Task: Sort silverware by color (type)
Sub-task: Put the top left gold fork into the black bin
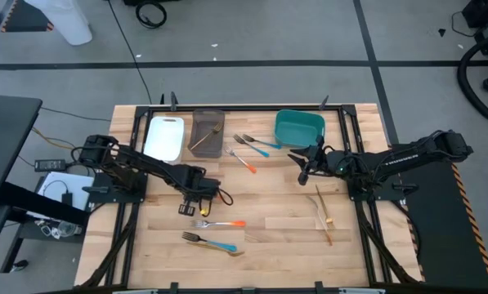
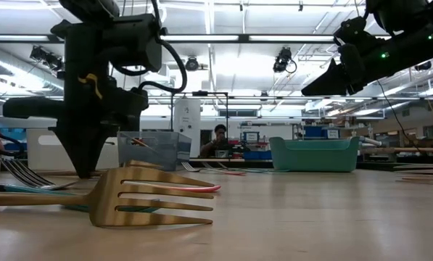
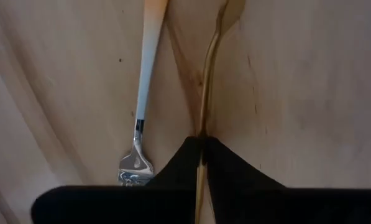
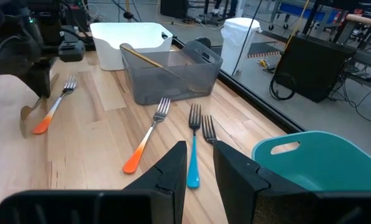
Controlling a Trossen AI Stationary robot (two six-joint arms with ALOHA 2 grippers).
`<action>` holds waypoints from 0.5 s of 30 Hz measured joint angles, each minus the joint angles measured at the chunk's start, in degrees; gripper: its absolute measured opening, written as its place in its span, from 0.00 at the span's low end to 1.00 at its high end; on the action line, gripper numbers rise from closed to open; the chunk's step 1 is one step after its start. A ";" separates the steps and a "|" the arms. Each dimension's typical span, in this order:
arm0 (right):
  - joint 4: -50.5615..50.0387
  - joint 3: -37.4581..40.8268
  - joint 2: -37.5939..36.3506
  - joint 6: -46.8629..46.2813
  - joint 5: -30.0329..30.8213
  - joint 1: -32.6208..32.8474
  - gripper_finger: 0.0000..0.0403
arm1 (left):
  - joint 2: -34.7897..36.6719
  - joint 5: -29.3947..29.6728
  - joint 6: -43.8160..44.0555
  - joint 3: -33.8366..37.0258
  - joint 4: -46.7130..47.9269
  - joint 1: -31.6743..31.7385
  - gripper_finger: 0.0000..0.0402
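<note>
Pinching a gold metal utensil (image 3: 207,93) between closed fingers, the left gripper (image 1: 191,202) is down at the tabletop in the left-centre of the table (image 1: 284,233). Just near of it lies an orange-handled fork (image 1: 219,223), and nearer still a blue-handled fork (image 1: 211,242). Two more gold utensils (image 1: 323,214) lie to the right. At the far side, an orange-handled fork (image 4: 146,137) and two blue-handled forks (image 4: 194,146) lie between the grey-brown bin (image 1: 208,132), which holds another gold piece (image 1: 206,139), and the teal bin (image 1: 300,129). A white bin (image 1: 163,137) sits left of the grey-brown one. The right gripper (image 1: 302,166) hovers near the teal bin, jaws narrowly apart, holding nothing.
</note>
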State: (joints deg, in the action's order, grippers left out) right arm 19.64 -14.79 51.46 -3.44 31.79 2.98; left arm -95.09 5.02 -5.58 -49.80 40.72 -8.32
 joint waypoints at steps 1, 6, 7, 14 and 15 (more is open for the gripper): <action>0.02 0.00 0.00 0.00 0.02 0.00 0.22 | -0.10 -0.02 0.00 -0.48 0.53 0.00 0.06; 0.00 0.00 0.00 0.00 0.11 0.01 0.22 | 0.10 -0.17 -0.09 -5.18 3.41 0.19 0.06; -0.02 0.00 0.00 0.00 0.11 0.01 0.22 | 0.32 -0.18 -0.06 -6.08 4.01 0.41 0.06; -0.23 0.00 0.02 -0.01 -0.88 0.02 0.22 | 3.05 -0.59 5.66 -8.18 4.02 4.91 0.06; -0.21 0.00 0.02 -0.02 -0.93 0.01 0.22 | 4.01 -0.57 6.74 -8.17 3.69 5.87 0.06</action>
State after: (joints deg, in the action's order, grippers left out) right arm 19.43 -14.79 51.48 -3.46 30.86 2.99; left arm -91.08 4.45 1.15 -57.98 44.41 -2.45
